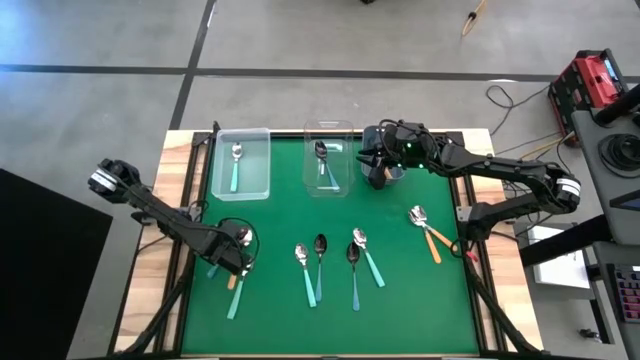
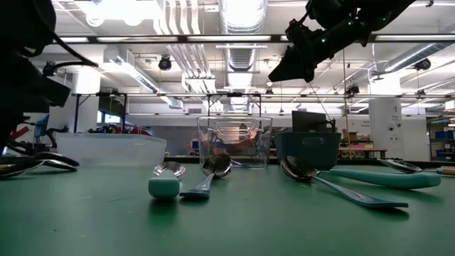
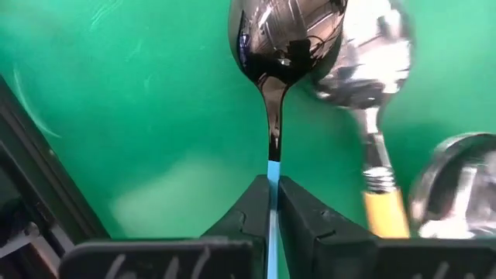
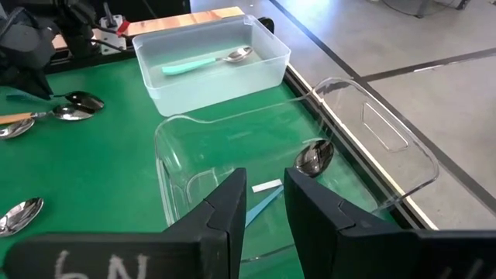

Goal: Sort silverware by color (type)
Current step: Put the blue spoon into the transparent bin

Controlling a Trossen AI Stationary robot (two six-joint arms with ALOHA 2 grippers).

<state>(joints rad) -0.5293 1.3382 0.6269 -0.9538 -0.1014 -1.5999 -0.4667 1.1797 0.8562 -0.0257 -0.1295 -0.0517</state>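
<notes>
The left gripper is clamped on the blue handle of a dark-bowled spoon at the green mat's left edge. The right gripper hovers beside the clear bin, fingers parted, apparently empty.

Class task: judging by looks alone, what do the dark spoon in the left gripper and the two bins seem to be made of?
Dark spoon: bowl looks like polished dark metal, mirror reflections; handle probably blue plastic, matte.
Frosted bin: likely translucent plastic, cloudy walls.
Clear bin: likely transparent plastic, mat visible through it.
</notes>
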